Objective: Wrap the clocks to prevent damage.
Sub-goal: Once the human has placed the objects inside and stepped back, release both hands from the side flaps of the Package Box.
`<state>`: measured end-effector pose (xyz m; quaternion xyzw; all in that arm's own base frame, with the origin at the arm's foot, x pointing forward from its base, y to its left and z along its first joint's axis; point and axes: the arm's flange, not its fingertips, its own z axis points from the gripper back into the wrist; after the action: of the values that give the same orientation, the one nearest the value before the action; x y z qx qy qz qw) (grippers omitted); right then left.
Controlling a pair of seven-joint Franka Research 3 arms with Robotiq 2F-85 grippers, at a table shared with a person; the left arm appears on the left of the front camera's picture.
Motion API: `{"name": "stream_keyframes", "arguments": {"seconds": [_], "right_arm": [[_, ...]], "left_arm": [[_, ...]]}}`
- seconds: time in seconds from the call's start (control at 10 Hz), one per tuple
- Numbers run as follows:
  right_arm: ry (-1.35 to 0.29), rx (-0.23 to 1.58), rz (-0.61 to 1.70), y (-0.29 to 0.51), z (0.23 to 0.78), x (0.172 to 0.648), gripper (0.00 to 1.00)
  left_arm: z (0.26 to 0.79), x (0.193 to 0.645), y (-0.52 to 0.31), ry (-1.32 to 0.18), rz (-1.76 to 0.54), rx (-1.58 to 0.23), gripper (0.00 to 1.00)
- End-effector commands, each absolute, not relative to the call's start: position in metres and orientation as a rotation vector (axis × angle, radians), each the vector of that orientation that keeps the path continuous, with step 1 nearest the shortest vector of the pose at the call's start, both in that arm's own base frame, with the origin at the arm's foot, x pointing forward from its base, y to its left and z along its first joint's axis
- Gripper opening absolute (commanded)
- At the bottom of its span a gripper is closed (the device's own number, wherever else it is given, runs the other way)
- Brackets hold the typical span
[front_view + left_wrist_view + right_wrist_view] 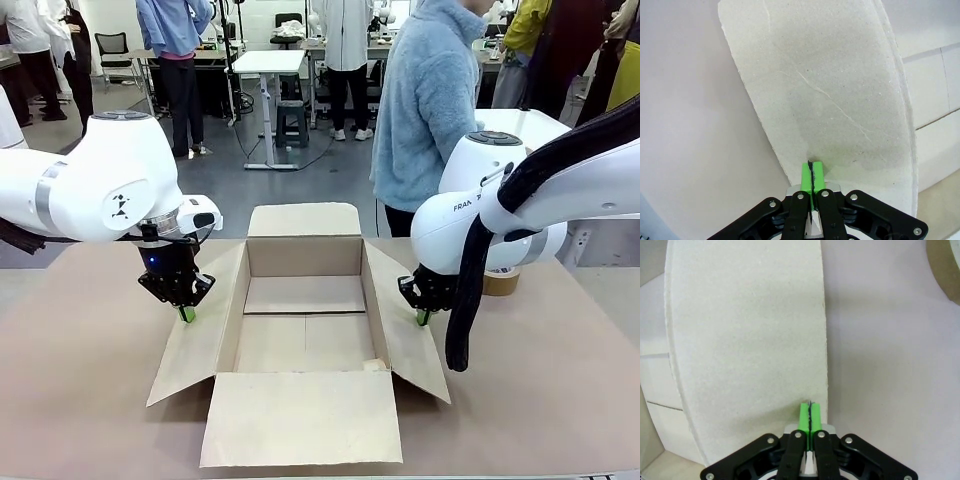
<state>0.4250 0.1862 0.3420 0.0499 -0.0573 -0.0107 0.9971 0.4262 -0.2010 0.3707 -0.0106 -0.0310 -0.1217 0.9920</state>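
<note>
The clocks are out of view. A brown cardboard box (305, 258) stands open in the middle of the table with all its flaps spread outward. My left gripper (187, 314) is shut, and its green tips rest on the box's left flap (200, 345). In the left wrist view the left gripper (812, 167) has its pads together on the left flap (830, 90), with nothing between them. My right gripper (423, 318) is shut too, its tips on the right flap (415, 355). The right wrist view shows the right gripper (810, 407) with pads closed near the edge of the right flap (745, 340).
A brown tape roll (500, 282) lies on the table behind my right arm; the tape roll (946, 265) also shows in a corner of the right wrist view. A person in a light blue fleece (430, 100) stands at the far side. The front flap (300, 415) lies flat toward me.
</note>
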Motion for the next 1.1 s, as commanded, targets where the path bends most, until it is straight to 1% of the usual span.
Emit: {"name": "stream_keyframes", "arguments": {"seconds": [0.0,1.0], "right_arm": [[-0.113,0.094,-0.028,0.1886,0.3399,0.4242,0.01],[-0.113,0.094,-0.028,0.1886,0.3399,0.4242,0.01]], "left_arm": [[0.3712,0.4262,-0.2006,-0.066,-0.250,-0.013,0.01],[0.3712,0.4262,-0.2006,-0.066,-0.250,-0.013,0.01]]}}
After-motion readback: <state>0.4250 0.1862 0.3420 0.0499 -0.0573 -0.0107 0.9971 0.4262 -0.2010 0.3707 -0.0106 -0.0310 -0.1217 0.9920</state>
